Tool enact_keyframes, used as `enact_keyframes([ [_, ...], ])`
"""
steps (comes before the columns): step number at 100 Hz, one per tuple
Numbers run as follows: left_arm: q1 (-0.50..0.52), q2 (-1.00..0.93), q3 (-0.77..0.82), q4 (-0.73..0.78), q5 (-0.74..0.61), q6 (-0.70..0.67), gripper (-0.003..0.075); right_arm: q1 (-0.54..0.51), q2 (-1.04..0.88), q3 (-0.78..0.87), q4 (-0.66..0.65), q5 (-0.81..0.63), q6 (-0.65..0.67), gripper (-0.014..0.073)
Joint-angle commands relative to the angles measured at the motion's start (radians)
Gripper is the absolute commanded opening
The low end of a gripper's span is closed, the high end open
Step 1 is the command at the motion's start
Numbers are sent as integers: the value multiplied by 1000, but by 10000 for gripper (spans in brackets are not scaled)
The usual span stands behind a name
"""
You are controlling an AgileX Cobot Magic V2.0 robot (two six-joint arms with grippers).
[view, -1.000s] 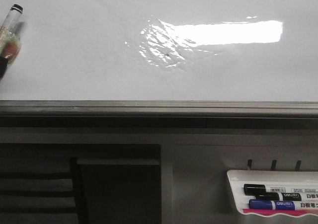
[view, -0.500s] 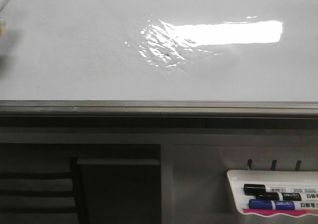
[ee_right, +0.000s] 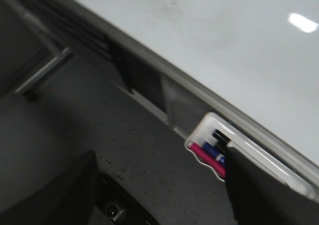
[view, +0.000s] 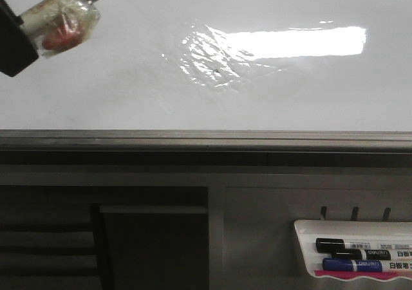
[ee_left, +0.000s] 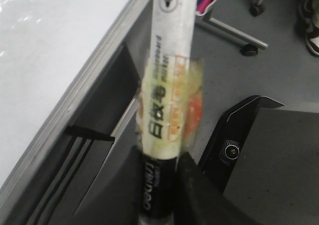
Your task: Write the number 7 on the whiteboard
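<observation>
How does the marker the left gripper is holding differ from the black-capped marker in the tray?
The held marker hangs tilted before the whiteboard; the black-capped marker lies flat in the white tray. The held one is wrapped in yellowish tape with a red patch; the tray one is bare. Only the first sits in the left gripper. Both have white printed barrels.

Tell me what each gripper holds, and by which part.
The left gripper holds a whiteboard marker, clamped at its black lower end below the tape wrap. The right gripper holds nothing visible; its fingers stand apart.
</observation>
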Motion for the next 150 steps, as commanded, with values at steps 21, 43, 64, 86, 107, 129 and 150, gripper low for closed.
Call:
enact_keyframes([
  [21, -178, 52, -59, -43, -29, 62, -20, 224, 186, -117, 147, -21, -311, 468],
  [43, -271, 121, -134, -44, -29, 65, -20, 353, 277, -140, 148, -101, -372, 468],
  [64, -289, 145, -190, -44, -34, 64, -20, 393, 312, -140, 194, -156, -456, 468],
  [86, -289, 145, -191, -44, -34, 116, -20, 393, 316, -140, 235, -170, -520, 391],
  [107, -289, 145, -191, -42, -44, 120, -20, 393, 316, -139, 233, -170, -521, 311],
  [129, -289, 145, -191, -42, -44, 124, -20, 393, 316, -137, 229, -154, -521, 311],
  [150, -289, 145, -191, -42, -44, 124, -20, 393, 316, -137, 229, -147, -521, 264],
])
